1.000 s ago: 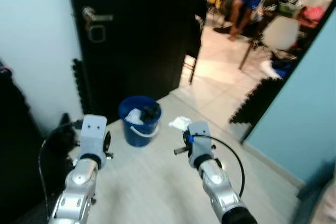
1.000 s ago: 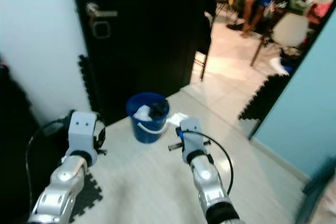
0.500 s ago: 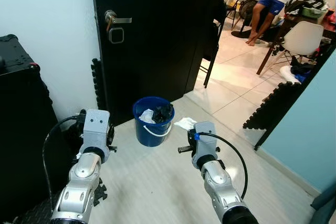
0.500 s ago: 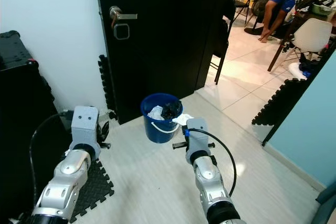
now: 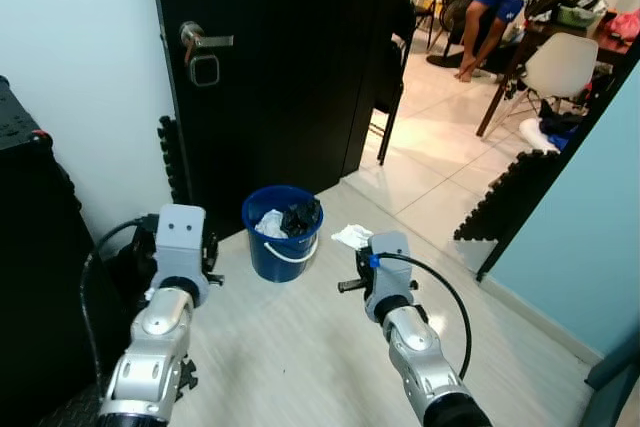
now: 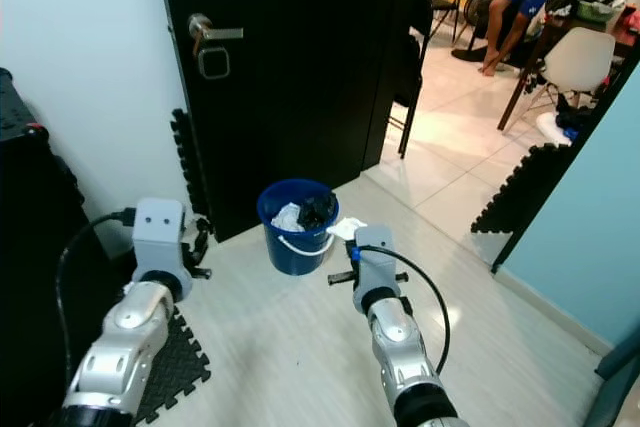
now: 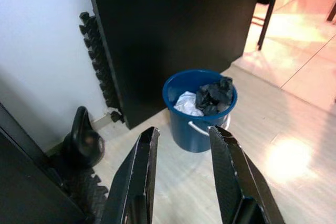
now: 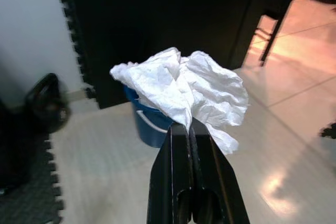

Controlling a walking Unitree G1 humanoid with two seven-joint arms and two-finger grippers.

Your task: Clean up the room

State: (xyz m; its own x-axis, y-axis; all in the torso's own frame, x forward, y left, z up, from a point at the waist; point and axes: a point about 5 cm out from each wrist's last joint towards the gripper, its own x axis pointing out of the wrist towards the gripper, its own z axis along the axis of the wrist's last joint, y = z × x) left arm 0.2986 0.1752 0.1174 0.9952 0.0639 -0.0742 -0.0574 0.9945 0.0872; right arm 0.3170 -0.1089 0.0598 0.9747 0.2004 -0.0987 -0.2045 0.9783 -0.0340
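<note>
The step in hand looks like carrying a crumpled tissue to the bucket and dropping it in, and doing it well means bringing the right gripper (image 8: pixel 189 124) forward and to the left until the paper hangs squarely over the bucket's mouth, not over its rim, before the fingers part; the paper is light and bulky, so it may cling to a finger or drift, and a low release close above the contents would be safer than a high drop. A black door (image 5: pixel 290 67) fills the far wall, standing open on the right to a tiled room where a person stands near a white chair (image 5: pixel 560 62). On the pale floor in front of the door stands the blue bucket (image 5: pixel 282 252), already holding white and dark scraps. The left gripper (image 7: pixel 181 150) hovers near-left of the bucket with its fingers spread and nothing between them, pointing toward it. The right gripper, to the right of the bucket and a little nearer, is clamped on the white tissue (image 8: pixel 184 90), which bunches just beyond its fingertips. From the head views the tissue sits just right of the bucket's rim, near but apart from it.
</note>
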